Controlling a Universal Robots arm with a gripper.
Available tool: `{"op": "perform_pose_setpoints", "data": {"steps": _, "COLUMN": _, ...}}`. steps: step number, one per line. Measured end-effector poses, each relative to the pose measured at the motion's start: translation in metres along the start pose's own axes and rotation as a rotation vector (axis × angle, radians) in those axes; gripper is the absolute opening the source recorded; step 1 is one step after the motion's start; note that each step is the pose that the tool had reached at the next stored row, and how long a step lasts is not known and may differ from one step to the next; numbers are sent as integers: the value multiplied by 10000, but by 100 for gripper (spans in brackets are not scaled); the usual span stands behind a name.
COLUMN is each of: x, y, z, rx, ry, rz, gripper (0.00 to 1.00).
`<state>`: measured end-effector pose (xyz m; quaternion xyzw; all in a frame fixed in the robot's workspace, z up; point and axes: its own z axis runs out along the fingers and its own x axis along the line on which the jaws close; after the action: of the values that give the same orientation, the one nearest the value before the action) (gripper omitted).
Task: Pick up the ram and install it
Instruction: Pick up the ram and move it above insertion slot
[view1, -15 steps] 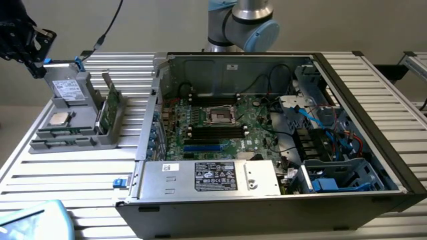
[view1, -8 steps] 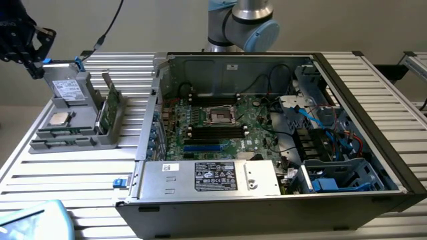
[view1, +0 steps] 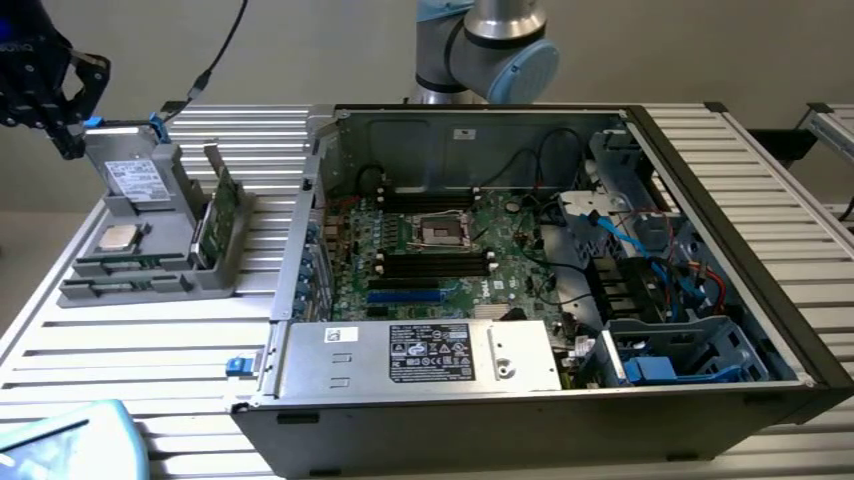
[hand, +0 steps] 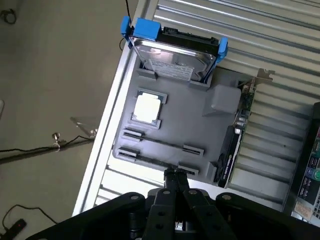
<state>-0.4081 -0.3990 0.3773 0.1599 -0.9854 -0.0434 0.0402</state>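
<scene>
Step in hand: the approach to the pick. The gripper (hand: 175, 175) hangs over the tray (hand: 185, 117) with its two fingers pressed together and nothing between them. The ram is not yet taken and nothing of the install is done.

The ram (hand: 157, 162) stands on edge in the tray row right under the fingertips and is the nearest thing to them. The exterior view puts the gripper high above the tray, so there is no touch. A second row (hand: 162, 142) lies just beyond the first, away from the gripper. It seems to hold a thin stick too, though I cannot be sure. Further out from the fingertips comes the CPU (hand: 148, 107), then the drive (hand: 172, 57) in its blue frame at the tray's far end. The card (hand: 235, 142) stands upright off to one side of the fingers, on the tray edge that faces the case (view1: 400, 135).

What the pick calls for, as I judge it:
- The fingers must part first, since shut they cannot straddle a stick.
- They must then line up across the thin edge, midway between the row's end holders.
- The descent must be straight, because the stick is narrow and the second row sits close beside it.

Counted:
- one gripper, with two fingers
- one tray, with two ram rows on it: one stick sure, one likely
- one CPU, one drive and one card
- one case, well apart from the gripper
- one board (view1: 521, 240) in the case, with what look like four black slots (view1: 434, 262)
</scene>
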Motion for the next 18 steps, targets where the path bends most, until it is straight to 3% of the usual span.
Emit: {"op": "perform_pose_setpoints", "data": {"steps": 18, "x": -1, "y": -1, "z": 5, "rx": 212, "ry": 321, "rz": -3254, "gripper": 11}}
